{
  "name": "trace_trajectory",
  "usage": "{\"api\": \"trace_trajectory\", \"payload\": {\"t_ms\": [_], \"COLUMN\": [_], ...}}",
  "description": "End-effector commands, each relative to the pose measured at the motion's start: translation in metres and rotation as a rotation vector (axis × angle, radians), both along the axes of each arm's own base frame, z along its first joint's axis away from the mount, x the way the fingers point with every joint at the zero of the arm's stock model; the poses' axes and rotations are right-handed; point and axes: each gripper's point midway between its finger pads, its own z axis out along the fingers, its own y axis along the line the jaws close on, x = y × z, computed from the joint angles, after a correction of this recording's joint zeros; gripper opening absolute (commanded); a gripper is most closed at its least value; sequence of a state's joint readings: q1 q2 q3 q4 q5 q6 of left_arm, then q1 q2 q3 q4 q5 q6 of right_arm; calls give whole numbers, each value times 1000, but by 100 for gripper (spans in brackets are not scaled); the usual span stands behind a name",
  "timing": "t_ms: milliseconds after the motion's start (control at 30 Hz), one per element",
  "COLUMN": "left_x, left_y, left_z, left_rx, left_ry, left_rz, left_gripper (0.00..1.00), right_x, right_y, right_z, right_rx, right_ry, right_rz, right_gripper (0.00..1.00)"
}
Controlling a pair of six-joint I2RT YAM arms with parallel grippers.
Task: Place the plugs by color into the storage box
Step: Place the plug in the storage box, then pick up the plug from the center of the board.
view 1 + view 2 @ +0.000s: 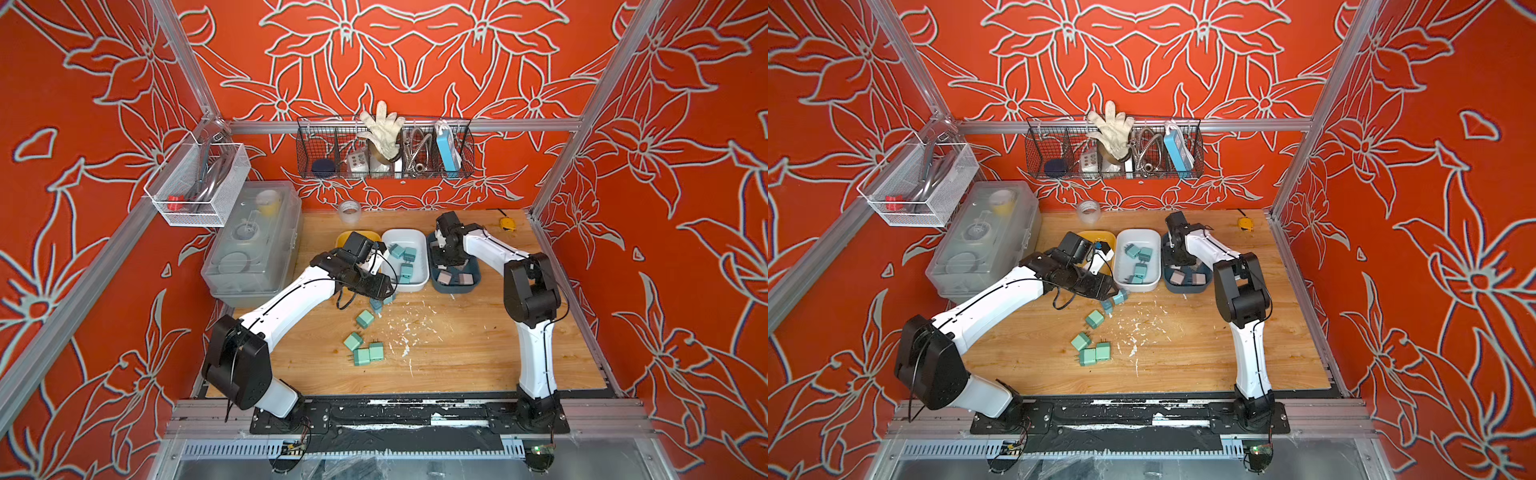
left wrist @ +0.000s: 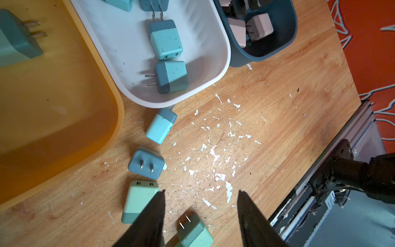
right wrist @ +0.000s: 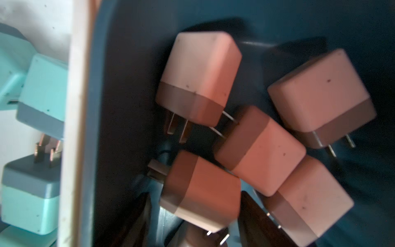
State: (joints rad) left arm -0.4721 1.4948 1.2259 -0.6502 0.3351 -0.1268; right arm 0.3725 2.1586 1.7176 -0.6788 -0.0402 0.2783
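Observation:
Yellow (image 1: 347,237), white (image 1: 419,283) and dark blue (image 1: 457,289) trays stand side by side. Teal plugs (image 2: 166,40) lie in the white tray, pink plugs (image 3: 320,94) in the dark blue one, and one greenish plug (image 2: 17,38) in the yellow tray (image 2: 64,119). My left gripper (image 2: 201,192) hangs open over the table beside two teal plugs (image 2: 160,126) and several mint plugs (image 1: 365,319); nothing sits between its fingers. My right gripper (image 3: 197,213) is down inside the dark blue tray. Its jaws are open round a blurred pink plug (image 3: 201,190), with a gap on one side.
A large translucent lidded box (image 1: 253,241) stands left of the trays. A tape roll (image 1: 349,211) and a yellow tape measure (image 1: 506,224) lie at the back of the wooden table (image 1: 478,353). Wire baskets (image 1: 384,149) hang on the walls. White flecks mark the table's middle.

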Motion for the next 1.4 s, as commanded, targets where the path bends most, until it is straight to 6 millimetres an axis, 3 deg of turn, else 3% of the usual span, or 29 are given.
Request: {"api": "trace_trajectory", "payload": {"t_ms": [0,300,533,667,767,867,1000,1133,1367], "left_x": [-6,-11,-20,-32,-43,-56,-75,-95,-116], "left_y": [3,8,6,3,7,22,42,35,18], "left_z": [12,31,49,56,62,50,20,-14,-58], "left_rx": [-17,-45,-108,-166,-195,-183,-145,-176,38], "left_ry": [-29,-92,-108,-77,-97,-117,-65,72,135], "left_rz": [-9,7,15,24,35,83,174,211,129], "left_gripper": [55,56,56,54,54,54,54,54,54], "right_x": [-7,-29,-71,-105,-137,-171,-196,-205,-208], "right_y": [-6,-5,-1,7,30,56,53,39,28], "right_z": [14,70,114,110,97,93,96,111,121], "right_rx": [-27,-28,44,109,227,330,340,382,345], "right_ry": [-10,-110,-238,-281,-297,-312,-380,-497,-562], "right_rz": [-17,-8,24,76,179,303,332,304,320], "right_gripper": [70,70,70,70,69,67,67,69,71]}}
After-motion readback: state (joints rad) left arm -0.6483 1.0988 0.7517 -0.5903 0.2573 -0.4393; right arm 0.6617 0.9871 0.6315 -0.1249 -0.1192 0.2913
